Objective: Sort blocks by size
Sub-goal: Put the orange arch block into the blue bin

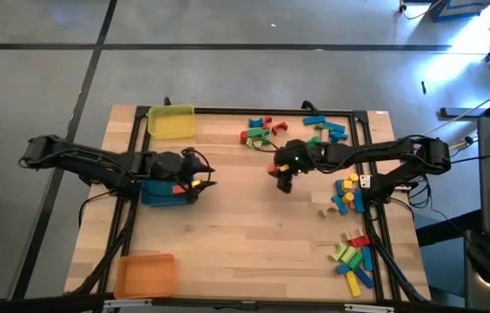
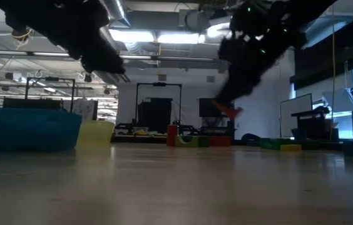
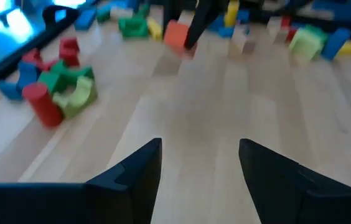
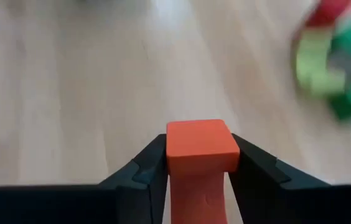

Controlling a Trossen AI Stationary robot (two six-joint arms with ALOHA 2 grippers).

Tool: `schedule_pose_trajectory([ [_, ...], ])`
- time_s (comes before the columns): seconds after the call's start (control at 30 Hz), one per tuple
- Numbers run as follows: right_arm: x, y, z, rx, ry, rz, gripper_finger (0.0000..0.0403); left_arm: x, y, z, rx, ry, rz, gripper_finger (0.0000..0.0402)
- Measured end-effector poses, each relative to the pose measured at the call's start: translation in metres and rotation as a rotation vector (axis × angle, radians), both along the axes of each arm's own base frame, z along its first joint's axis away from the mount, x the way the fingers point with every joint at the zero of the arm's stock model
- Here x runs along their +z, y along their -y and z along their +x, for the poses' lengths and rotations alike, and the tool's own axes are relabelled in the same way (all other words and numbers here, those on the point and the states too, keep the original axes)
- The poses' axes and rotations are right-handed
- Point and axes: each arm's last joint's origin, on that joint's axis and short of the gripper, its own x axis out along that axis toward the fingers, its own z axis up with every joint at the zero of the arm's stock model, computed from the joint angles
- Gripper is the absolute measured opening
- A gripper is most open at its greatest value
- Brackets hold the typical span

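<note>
Carrying one red block [image 4: 200, 149] is the step in hand: the right hand [image 1: 281, 176] is clamped on it from both sides and holds it clear of the surface [image 1: 245, 235], near the middle, toward the far edge. The left hand [image 3: 200, 168] has its fingers spread with nothing between them and sits above the blue tray [image 1: 168, 193], beside the surface's left edge. The next move calls for a size judgement on the held block, transport to the matching tray, and release only once the block is over the tray's interior. Three trays are present: a yellow tray [image 1: 172, 122] at the far left corner, the blue tray midway along the left edge, and an orange tray [image 1: 145, 274] at the near left corner. The yellow and orange trays appear to hold nothing; the blue tray's contents cannot be told, as the left arm covers it. The remaining blocks [image 1: 349, 193] lie unsorted in clusters along the far edge and down the right side.
</note>
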Motion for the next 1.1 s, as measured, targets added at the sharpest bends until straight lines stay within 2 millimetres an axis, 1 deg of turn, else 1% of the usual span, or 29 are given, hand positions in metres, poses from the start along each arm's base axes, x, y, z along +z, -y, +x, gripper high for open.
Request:
schedule_pose_trajectory([
  [0.17, 0.016, 0.000, 0.013, 0.070, 0.213, 0.003, 0.0148, -0.007, 0.000, 0.011, -0.019, 0.019, 0.038, 0.0198],
  [0.3, 0.024, 0.000, 0.017, 0.092, 0.310, -0.008, 0.0139, -0.009, -0.001, 0.019, -0.022, 0.052, 0.063, 0.0201],
  [0.37, 0.027, 0.000, 0.019, 0.105, 0.352, -0.017, 0.0138, -0.010, -0.004, 0.023, -0.016, 0.067, 0.056, 0.0212],
  [0.6, 0.035, -0.008, 0.027, 0.151, 0.479, -0.068, 0.0143, -0.013, -0.012, 0.034, -0.028, 0.117, 0.009, 0.0270],
  [0.7, 0.031, -0.013, 0.033, 0.178, 0.498, -0.087, 0.0139, -0.014, -0.014, 0.039, -0.009, 0.160, -0.013, 0.0279],
  [0.9, 0.022, -0.022, 0.043, 0.213, 0.542, -0.102, 0.0144, -0.019, -0.014, 0.048, -0.009, 0.201, -0.018, 0.0280],
  [1.1, 0.019, -0.027, 0.048, 0.230, 0.575, -0.107, 0.0140, -0.018, -0.012, 0.051, -0.020, 0.232, -0.016, 0.0280],
])
